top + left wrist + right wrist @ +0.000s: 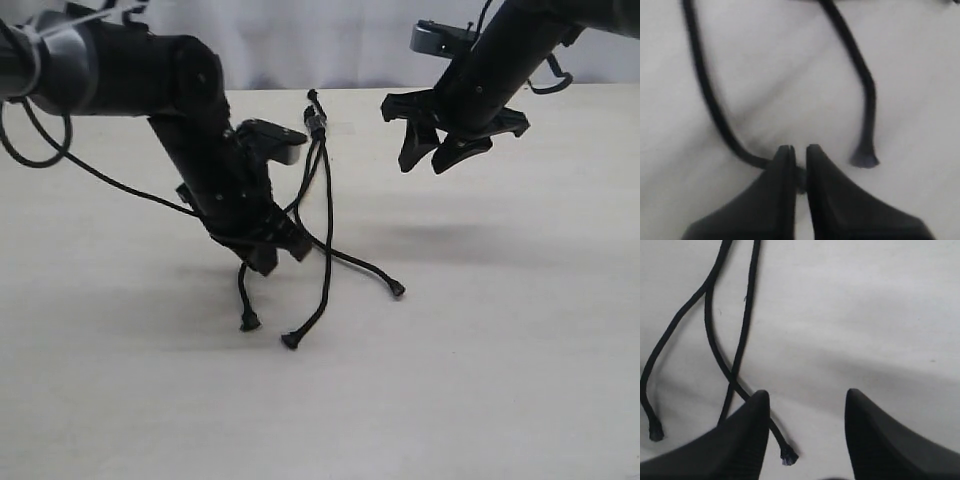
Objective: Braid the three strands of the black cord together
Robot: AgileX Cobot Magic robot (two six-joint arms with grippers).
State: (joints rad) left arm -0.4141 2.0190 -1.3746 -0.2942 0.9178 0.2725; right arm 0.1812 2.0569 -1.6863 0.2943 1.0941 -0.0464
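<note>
The black cord lies on the pale table with its knotted end (316, 120) at the back. Its three strands fan toward the front, with flared tips at the left (248, 322), the middle (292, 340) and the right (397, 289). My left gripper (265, 260) is low over the table, and its jaws (800, 152) are slightly open above one strand (715, 115). Another strand's flared tip (865, 160) lies just beside them. My right gripper (425, 160) hangs open above the table, apart from the cord. Its wrist view (805, 392) shows nothing between the fingers and a strand tip (788, 456) below them.
The pale table (500, 380) carries only the cord. A white curtain (330, 40) hangs behind the table's far edge. Glossy cables (90, 165) loop along the left arm.
</note>
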